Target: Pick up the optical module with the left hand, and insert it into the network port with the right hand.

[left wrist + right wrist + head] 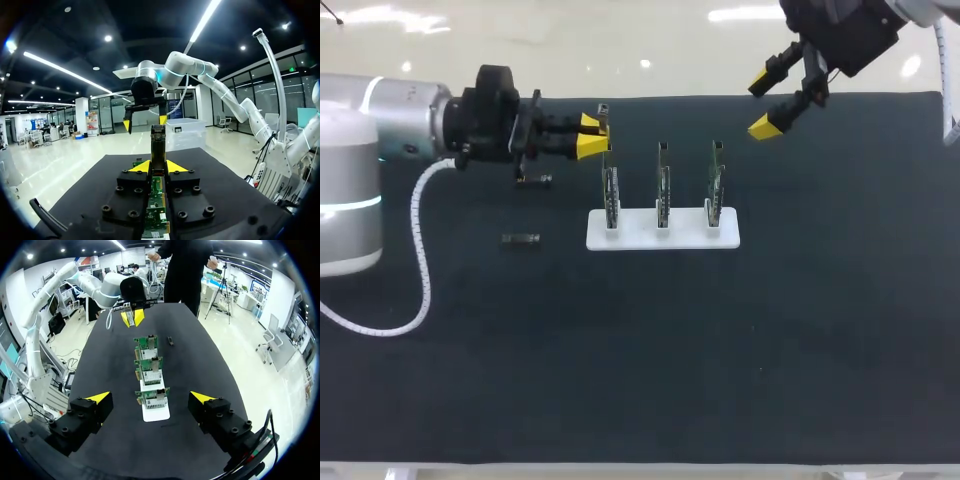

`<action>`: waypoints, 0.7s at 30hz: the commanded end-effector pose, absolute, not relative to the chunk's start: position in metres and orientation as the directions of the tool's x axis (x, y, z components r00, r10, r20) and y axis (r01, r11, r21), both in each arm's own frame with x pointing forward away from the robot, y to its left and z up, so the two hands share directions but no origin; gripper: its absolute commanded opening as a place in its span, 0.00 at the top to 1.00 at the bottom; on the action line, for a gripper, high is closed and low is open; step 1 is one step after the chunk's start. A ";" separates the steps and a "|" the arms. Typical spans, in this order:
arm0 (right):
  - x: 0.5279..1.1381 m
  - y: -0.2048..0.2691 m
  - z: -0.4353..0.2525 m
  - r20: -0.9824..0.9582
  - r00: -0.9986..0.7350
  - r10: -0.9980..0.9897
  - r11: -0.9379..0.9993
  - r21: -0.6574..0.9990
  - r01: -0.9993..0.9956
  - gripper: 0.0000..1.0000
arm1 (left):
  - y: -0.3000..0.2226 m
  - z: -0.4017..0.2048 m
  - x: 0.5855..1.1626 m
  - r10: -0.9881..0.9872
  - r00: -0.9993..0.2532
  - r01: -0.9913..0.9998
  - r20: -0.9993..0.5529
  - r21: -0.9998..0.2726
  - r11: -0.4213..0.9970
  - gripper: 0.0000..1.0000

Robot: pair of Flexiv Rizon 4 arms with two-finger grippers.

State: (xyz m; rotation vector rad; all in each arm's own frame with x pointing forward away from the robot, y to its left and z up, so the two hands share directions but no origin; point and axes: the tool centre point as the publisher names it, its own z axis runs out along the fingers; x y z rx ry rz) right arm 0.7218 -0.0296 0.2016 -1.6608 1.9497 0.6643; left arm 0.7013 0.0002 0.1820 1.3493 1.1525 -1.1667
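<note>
Left gripper (595, 135): fingers clenched on the optical module (605, 112), which is pinched from both sides between the two yellow tips. The left wrist view confirms this: the module stands upright between the tips and projects beyond them. Directly under these fingers is the nearest of three circuit boards (610, 190), and its green edge shows through the gap between the finger blocks. Whether the module touches that board cannot be determined. The three boards stand upright in a row, slotted into a white base (725, 238) on the dark table (720, 350). Right gripper (782, 105): fingers released and spread wide, with nothing between them. It hangs above the table, well apart from the left fingers and past the far end of the board row. In the right wrist view the row runs straight ahead of the open right fingers (97, 399), with the closest board in line between them and the left gripper at the far end. Each board carries a grey network port (150, 376) on the face turned toward the right fingers. Two loose modules (533, 180) lie flat on the table. One is just under the left gripper's body, behind its fingertips. The other is farther from the fingers, on the near side.
</note>
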 end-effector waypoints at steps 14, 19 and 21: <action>0.729 0.050 0.216 -0.664 -0.059 -0.745 0.063 0.018 -0.998 0.00 | 0.000 0.181 0.702 0.057 0.092 0.993 -0.994 0.087 -0.076 1.00; 0.726 0.070 0.228 -0.633 -0.107 -0.767 0.095 0.052 -0.994 0.00 | 0.000 0.181 0.702 0.057 0.092 0.993 -0.994 0.087 -0.076 1.00; 0.724 0.076 0.230 -0.632 -0.112 -0.767 0.102 0.051 -0.993 0.00 | 0.000 0.181 0.702 0.057 0.092 0.993 -0.994 0.087 -0.076 1.00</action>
